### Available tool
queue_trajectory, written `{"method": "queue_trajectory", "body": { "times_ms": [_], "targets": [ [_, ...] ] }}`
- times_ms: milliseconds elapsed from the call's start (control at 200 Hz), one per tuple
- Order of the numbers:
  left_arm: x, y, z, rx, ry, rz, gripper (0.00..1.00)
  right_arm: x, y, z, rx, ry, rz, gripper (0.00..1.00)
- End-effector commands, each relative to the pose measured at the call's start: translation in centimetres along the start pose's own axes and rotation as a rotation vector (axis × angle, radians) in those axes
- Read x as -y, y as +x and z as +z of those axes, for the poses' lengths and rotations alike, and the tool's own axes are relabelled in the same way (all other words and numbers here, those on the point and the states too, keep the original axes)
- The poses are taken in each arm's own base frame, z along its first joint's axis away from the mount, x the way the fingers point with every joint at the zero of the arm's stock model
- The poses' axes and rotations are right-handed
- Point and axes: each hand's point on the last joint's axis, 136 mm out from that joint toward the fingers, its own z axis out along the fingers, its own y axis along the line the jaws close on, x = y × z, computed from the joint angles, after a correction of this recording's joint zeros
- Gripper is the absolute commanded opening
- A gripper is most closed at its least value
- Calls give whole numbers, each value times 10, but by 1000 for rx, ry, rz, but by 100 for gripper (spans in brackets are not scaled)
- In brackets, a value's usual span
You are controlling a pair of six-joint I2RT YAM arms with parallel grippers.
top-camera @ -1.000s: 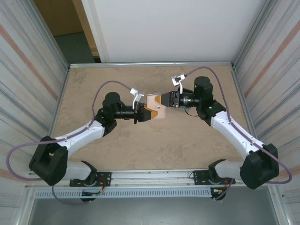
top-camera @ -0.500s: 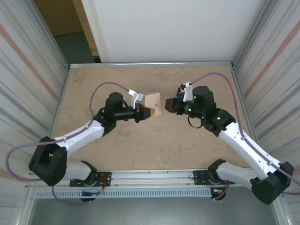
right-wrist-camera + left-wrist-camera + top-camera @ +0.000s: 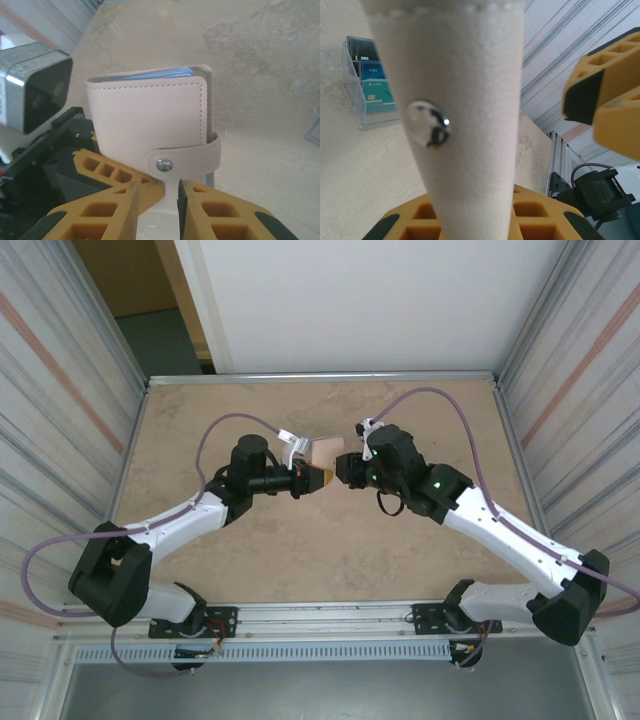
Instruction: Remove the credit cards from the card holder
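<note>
While the left gripper (image 3: 320, 478) clamps the card holder (image 3: 326, 451) from below, its snap tab (image 3: 186, 159) fastened and the credit cards hidden inside, opening is the step in hand. Just beside the holder, the right gripper (image 3: 344, 468), slightly parted, probably must unsnap it. Beige tabletop (image 3: 300, 550) lies beneath; corrugated walls (image 3: 70, 390) flank it.

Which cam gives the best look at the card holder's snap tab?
Right wrist: snap tab wraps the edge of the closed card holder, stud facing the lens. Left wrist has a shiny stud close up, tab outline unclear. Top external: a small tan patch.
</note>
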Motion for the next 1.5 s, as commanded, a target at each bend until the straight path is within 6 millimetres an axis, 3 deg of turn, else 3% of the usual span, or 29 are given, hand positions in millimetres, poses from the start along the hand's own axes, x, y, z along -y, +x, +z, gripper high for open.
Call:
{"method": "queue_trajectory", "body": {
  "times_ms": [0,281,431,541,1493],
  "targets": [
    [11,-20,1,51,38,49,0,-5,-7,3,9,7,9,25],
    [11,-19,2,49,43,47,0,-9,-5,17,-15,5,6,27],
    [11,-19,3,48,49,47,0,-8,-4,22,-24,16,6,40],
    [12,-19,3,46,56,46,0,-7,-4,25,-27,28,5,42],
    [24,-23,0,60,110,74,0,25,9,40,-83,177,14,38]
  ]
}}
